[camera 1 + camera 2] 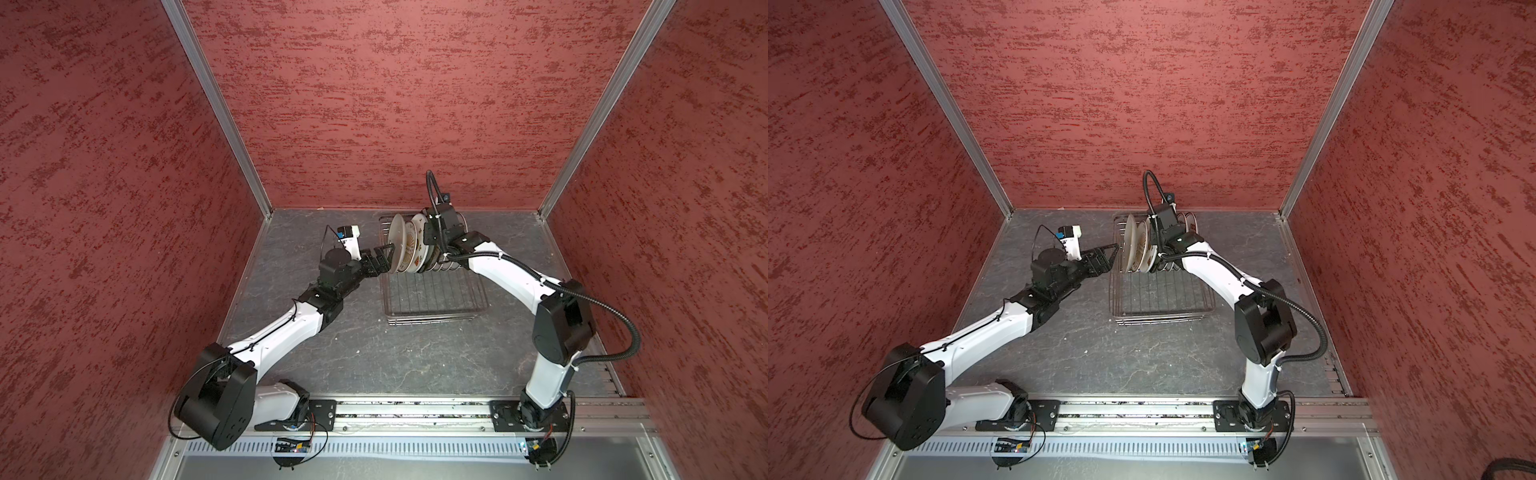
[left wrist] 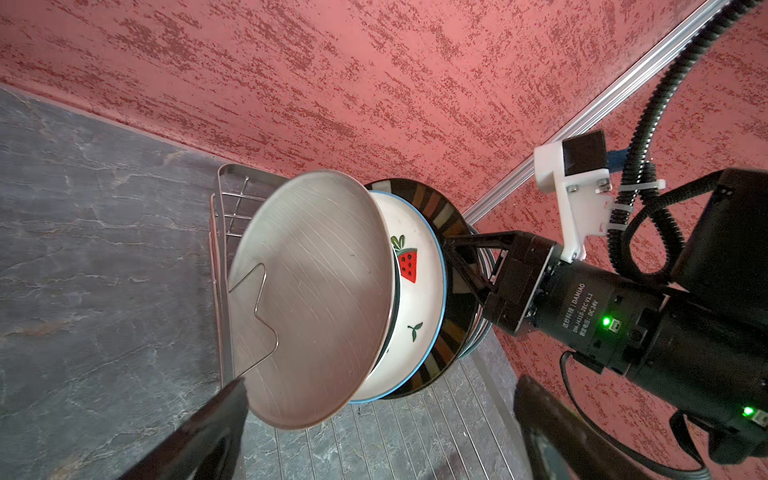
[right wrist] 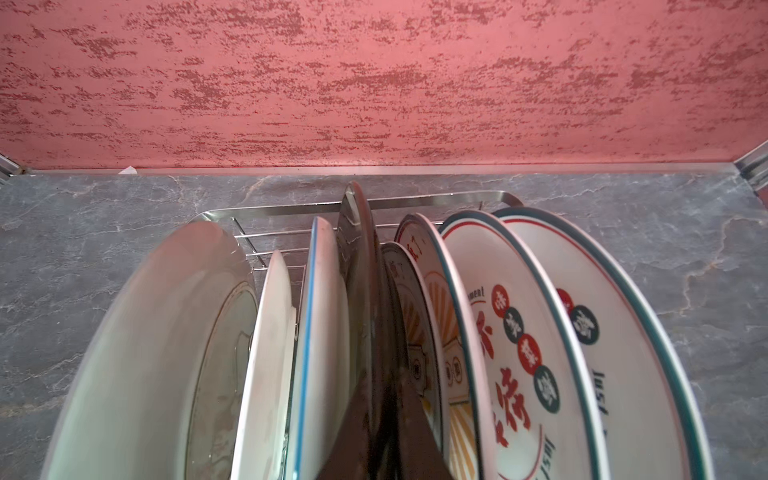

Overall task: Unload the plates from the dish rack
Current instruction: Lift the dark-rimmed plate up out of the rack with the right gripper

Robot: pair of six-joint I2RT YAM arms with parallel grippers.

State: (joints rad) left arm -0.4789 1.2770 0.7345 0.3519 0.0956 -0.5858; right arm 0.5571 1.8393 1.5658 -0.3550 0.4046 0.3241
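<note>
Dish rack (image 1: 432, 319) shiny metal wire; plates (image 3: 490, 332) glossy, glazed.

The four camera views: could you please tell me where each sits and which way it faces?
Top views: high at the front, looking down toward the back wall; both arms, dish rack, plates.
Left wrist: on the left arm, facing the plain plate past the left gripper, jaws open; right gripper beyond.
Right wrist: above the dish rack, looking down along the plate rims; own jaws shut on the dark-rimmed plate.
Shared: both wrists show that plate.
</note>
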